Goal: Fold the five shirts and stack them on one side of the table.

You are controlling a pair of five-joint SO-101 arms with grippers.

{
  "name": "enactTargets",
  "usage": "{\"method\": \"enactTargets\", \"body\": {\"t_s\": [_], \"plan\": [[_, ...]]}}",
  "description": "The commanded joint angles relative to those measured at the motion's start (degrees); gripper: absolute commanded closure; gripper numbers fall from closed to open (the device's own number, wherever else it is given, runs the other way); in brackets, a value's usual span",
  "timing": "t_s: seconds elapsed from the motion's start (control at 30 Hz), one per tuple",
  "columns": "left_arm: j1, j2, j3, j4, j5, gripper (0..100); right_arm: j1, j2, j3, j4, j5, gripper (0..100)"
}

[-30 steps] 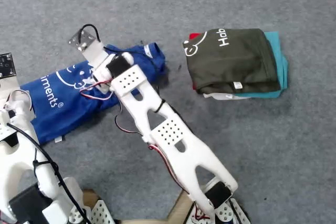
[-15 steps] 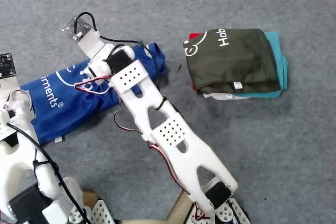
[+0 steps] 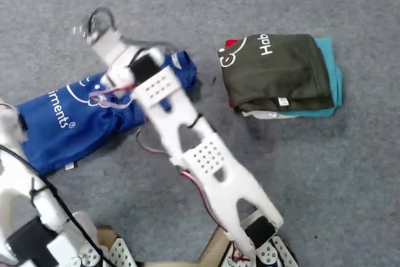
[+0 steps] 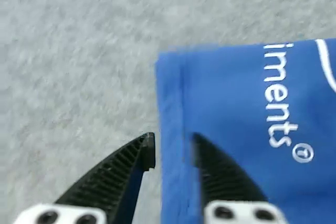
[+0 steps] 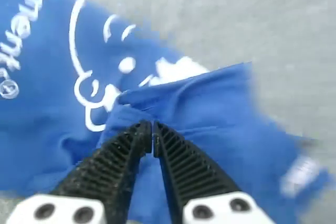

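Note:
A blue shirt (image 3: 81, 114) with white print lies crumpled at the table's left. My right gripper (image 5: 152, 128) is shut, its tips pinching a raised fold of the blue shirt (image 5: 210, 103) near its far right end. In the high view the right arm (image 3: 187, 142) stretches from the near edge to that spot. My left gripper (image 4: 173, 148) is open and straddles the hemmed left edge of the blue shirt (image 4: 252, 103). A folded stack (image 3: 275, 70) sits at the right, with an olive shirt on top and teal, white and red ones under it.
The grey carpet-like table surface (image 3: 325, 179) is bare in front of the stack and along the far side. The left arm's white body (image 3: 25, 204) stands at the near left corner, with loose cables beside it.
The right arm's wrist has swung farther from the near edge and slightly left over the shirt. The left arm has shifted toward the shirt's left edge.

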Motion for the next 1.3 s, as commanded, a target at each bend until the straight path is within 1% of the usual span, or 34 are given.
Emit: {"method": "enactTargets", "body": {"t_s": [0.0, 0.27, 0.37, 0.43, 0.57, 0.63, 0.73, 0.77, 0.87, 0.97, 1.1, 1.27], "plan": [[-1.7, 5.7, -14.4, 14.7, 0.5, 73, 2.9, -12.2, -1.9, 2.9, 0.0, 98.4], [-4.8, 37.6, -39.9, 32.0, 0.5, 69, 3.9, -20.3, -1.9, 10.7, 0.0, 98.4], [-5.8, 48.9, -50.6, 36.2, 3.3, 69, 3.9, -20.8, -1.9, 11.4, 0.0, 98.4], [-6.0, 55.6, -57.9, 39.8, 3.6, 72, 3.9, -21.2, -1.9, 11.4, 0.0, 98.4], [-4.0, 67.2, -72.0, 50.0, 3.6, 81, 3.9, -22.4, -1.9, 11.4, 0.0, 98.4], [-3.9, 71.3, -76.1, 50.4, 4.0, 87, 3.9, -23.1, -1.9, 11.4, 0.0, 98.4], [-3.9, 73.0, -77.8, 50.4, 3.7, 98, 4.0, -24.2, -1.9, 11.4, 0.0, 98.4], [-3.9, 73.0, -77.8, 50.4, 3.7, 96, 4.2, -24.7, -2.0, 11.4, 0.0, 98.4], [-4.0, 72.4, -78.3, 50.4, 3.6, 97, 5.8, -26.2, -2.0, 11.4, -0.3, 98.4], [-5.7, 69.0, -78.5, 50.4, 3.6, 97, 8.8, -27.6, -2.0, 11.4, -0.3, 98.4], [-10.2, 61.7, -79.4, 50.4, 3.5, 97, 13.1, -29.1, -1.9, 11.4, -0.4, 98.4], [-16.1, 55.7, -86.1, 50.4, 3.5, 97, 18.7, -31.1, -1.9, 11.3, 0.0, 98.4]]}}
